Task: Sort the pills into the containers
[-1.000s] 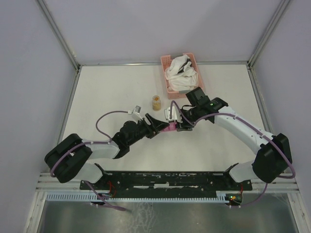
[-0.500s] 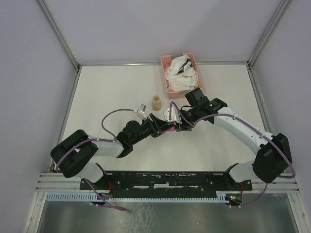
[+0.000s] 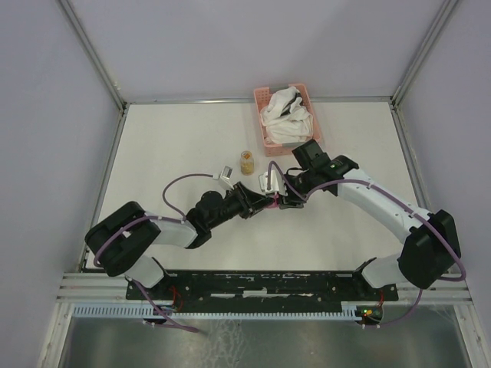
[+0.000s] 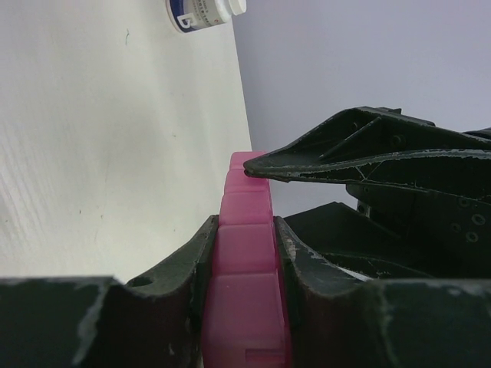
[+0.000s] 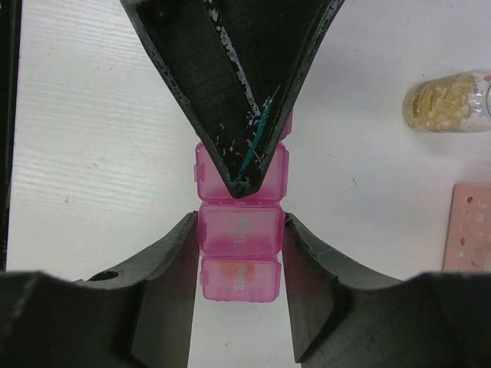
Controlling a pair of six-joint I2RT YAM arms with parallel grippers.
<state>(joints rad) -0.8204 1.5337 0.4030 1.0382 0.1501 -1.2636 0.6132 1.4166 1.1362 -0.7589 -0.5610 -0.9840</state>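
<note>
Mid-table, pink containers (image 5: 238,192) clamped by L hand (image 4: 245,230) & R hand (image 5: 239,226), orange bits (image 5: 230,271) in end compartment (image 5: 257,293)

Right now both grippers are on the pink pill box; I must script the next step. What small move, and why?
Probably steady the pill box with the left gripper, clamped across it, while the right gripper, shut on the same strip, opens and lets go. The lids in view look closed and the pills are in their jar, so nothing can go in yet.
</note>
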